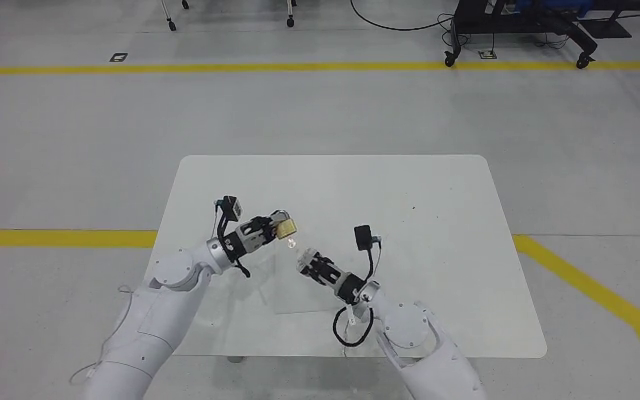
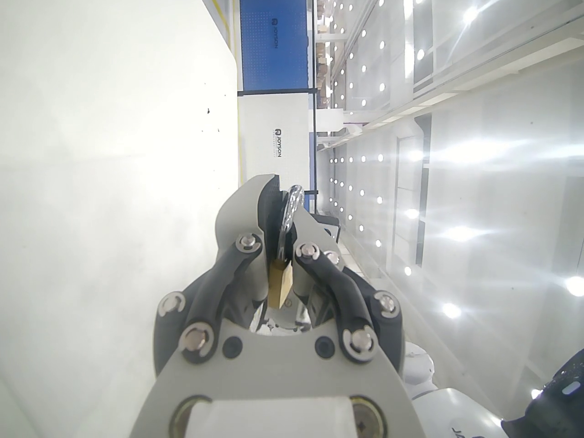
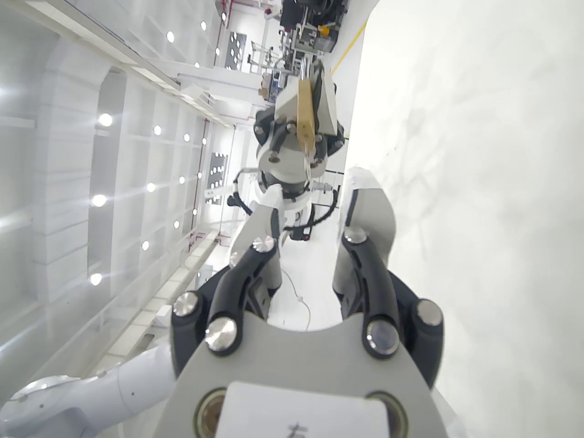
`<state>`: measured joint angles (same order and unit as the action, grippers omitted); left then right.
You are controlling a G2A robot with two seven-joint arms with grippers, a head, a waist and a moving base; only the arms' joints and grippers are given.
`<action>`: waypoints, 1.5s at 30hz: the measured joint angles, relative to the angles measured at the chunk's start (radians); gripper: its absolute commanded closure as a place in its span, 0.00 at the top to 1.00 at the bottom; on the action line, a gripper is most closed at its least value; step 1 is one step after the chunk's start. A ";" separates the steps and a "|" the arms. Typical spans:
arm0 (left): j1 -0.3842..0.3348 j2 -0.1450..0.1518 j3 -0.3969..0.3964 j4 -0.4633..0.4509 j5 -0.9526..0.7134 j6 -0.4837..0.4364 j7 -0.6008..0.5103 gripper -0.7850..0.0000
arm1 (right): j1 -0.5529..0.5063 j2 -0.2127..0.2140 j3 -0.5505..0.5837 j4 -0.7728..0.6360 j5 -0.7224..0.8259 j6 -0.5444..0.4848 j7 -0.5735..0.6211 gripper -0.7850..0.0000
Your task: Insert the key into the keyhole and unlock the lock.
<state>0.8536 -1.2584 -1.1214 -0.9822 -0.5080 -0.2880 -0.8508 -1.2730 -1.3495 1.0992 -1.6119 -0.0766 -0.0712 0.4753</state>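
Note:
My left gripper [image 1: 272,229] is shut on a brass padlock [image 1: 286,229] and holds it above the white table [image 1: 420,200], left of its middle. In the left wrist view the steel shackle [image 2: 292,209] is pinched between the pads, and the brass body [image 2: 279,284] points back toward the wrist. A small silver key [image 3: 310,159] sticks out of the padlock's [image 3: 305,109] lower end, facing my right gripper [image 3: 315,216]. That gripper [image 1: 306,262] is open with nothing between its fingers, a short way in front of the key and apart from it.
The table's near edge runs beneath both arms. The tabletop [image 1: 430,250] to the right and toward the back is bare. A wheeled cart [image 1: 520,25] stands on the floor far behind the table.

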 measured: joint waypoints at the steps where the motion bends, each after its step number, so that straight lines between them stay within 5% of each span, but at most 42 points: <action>1: -0.001 0.000 -0.001 0.001 0.000 0.001 0.001 0.00 | -0.006 0.003 0.004 -0.009 -0.008 0.003 0.025 0.00; 8: 0.002 -0.001 0.003 -0.008 0.027 -0.049 -0.021 0.00 | 0.004 0.013 0.013 -0.022 -0.014 0.072 0.120 0.00; 12: 0.003 -0.003 0.003 0.000 0.012 -0.023 -0.029 0.00 | 0.030 0.016 -0.004 -0.026 -0.091 0.003 0.123 0.00; 27: -0.038 -0.017 0.031 0.095 -0.200 0.495 -0.211 0.00 | -0.031 0.033 -0.024 -0.078 -0.369 -0.326 -0.074 0.00; 45: -0.043 -0.020 0.043 0.095 -0.249 0.545 -0.325 0.00 | 0.027 0.027 -0.046 -0.007 -0.326 -0.277 -0.075 0.00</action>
<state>0.8106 -1.2789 -1.0782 -0.8877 -0.7571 0.2567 -1.1760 -1.2457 -1.3228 1.0532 -1.6187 -0.4027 -0.3479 0.4005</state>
